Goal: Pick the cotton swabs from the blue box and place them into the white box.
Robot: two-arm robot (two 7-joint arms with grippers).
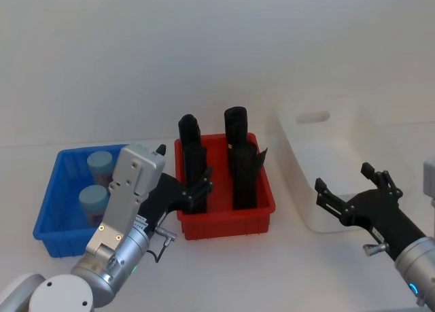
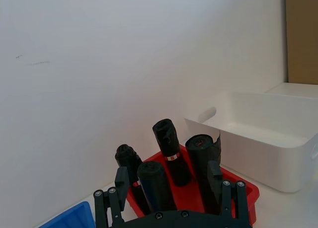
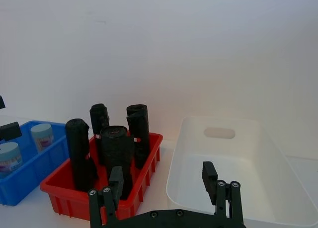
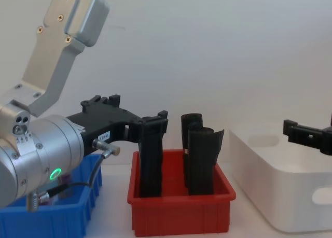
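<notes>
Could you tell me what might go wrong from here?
The open left gripper hovers close by the upright black rolls in the red bin; swinging toward the cotton swabs in the blue box could topple one. The right gripper, open above the white box, might obstruct the drop.

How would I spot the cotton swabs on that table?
Three containers stand in a row: the blue box, a red bin, the white box. Inside the blue box, at the robot's left, sit two swab tubs. They are short with pale blue lids, unlike the tall black rolls next door.
</notes>
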